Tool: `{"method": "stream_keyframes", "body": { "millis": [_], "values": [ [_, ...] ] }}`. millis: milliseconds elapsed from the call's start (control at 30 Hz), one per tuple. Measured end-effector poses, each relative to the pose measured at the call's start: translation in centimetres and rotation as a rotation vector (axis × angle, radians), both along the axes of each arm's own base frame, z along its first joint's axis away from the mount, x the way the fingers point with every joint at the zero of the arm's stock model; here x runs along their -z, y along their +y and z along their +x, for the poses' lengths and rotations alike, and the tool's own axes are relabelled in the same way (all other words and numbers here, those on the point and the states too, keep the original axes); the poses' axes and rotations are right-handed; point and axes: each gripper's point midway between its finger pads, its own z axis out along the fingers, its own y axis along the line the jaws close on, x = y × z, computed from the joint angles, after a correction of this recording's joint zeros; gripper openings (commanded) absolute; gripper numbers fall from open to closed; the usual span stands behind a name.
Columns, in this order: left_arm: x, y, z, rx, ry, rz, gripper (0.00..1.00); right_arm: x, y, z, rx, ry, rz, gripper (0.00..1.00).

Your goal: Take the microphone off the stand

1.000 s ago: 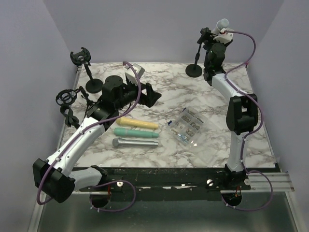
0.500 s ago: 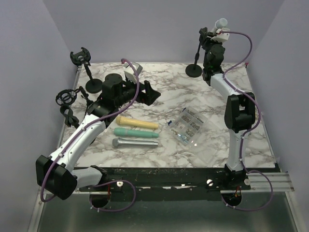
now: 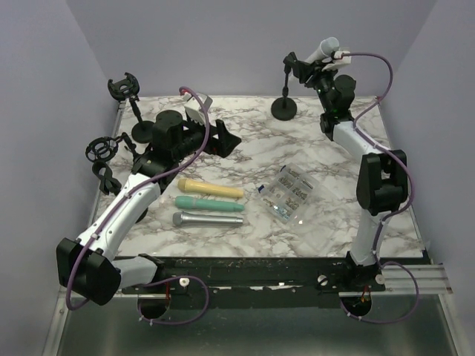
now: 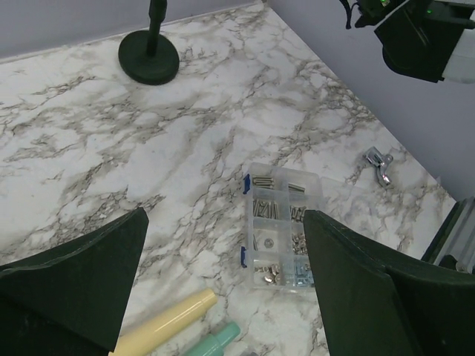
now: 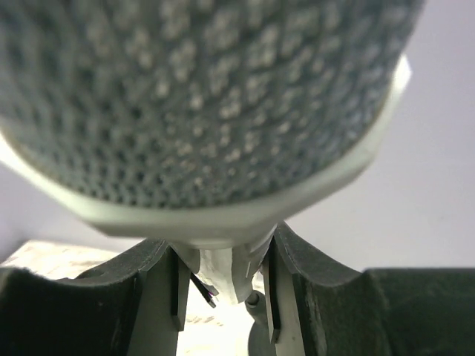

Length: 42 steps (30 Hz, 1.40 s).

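Note:
A microphone (image 3: 325, 48) with a grey mesh head (image 5: 200, 96) points up and to the right at the back of the table. Its lower end still sits at the clip (image 3: 295, 65) of a black stand (image 3: 284, 108). My right gripper (image 3: 328, 61) is shut on the microphone's white handle, which is pinched between the two dark pads (image 5: 223, 274). The stand's round base (image 4: 148, 58) rests on the marble. My left gripper (image 3: 223, 141) hovers over the table's left middle, open and empty (image 4: 223, 297).
A yellow (image 3: 211, 190), a teal (image 3: 208, 202) and a silver microphone (image 3: 208, 219) lie side by side at front left. A clear parts box (image 3: 293, 196) lies right of them. Empty black stands (image 3: 126, 89) (image 3: 102, 150) line the left edge. A small metal clip (image 4: 378, 163) lies near the right wall.
My right gripper has shut on the microphone. Microphone, stand and right wrist have shifted left, and the microphone now tilts more. The left arm has edged towards the back left.

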Motion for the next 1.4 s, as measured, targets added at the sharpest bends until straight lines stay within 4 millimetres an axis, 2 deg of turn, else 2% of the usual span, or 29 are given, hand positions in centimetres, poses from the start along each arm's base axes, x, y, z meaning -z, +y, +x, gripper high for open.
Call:
{"method": "stream_keyframes", "body": {
  "millis": [433,700,833,1000,1200,1400],
  "values": [
    [-0.2,1.2,0.9,-0.037,-0.010,-0.001,0.89,0.7,9.0,-8.4,-0.571,0.075,0.130,0.01],
    [-0.7,2.1,1.6,-0.052,-0.032,-0.013,0.88,1.1,12.1,-13.7,-0.846,0.102,0.146,0.01],
    [-0.7,2.3,1.7,-0.040,-0.049,-0.023,0.83,1.2,12.9,-15.8,-0.936,0.115,0.139,0.02],
    [-1.0,2.0,1.4,0.007,-0.093,-0.028,0.83,1.5,13.0,-17.4,-0.976,0.127,0.126,0.02],
    [-0.8,0.8,0.4,0.116,-0.161,-0.046,0.87,2.0,12.7,-18.3,-0.978,0.112,0.122,0.03],
    [-2.2,-0.4,-0.2,0.216,-0.272,-0.079,0.88,1.9,12.5,-19.3,-0.976,0.098,0.109,0.03]
  ]
}}
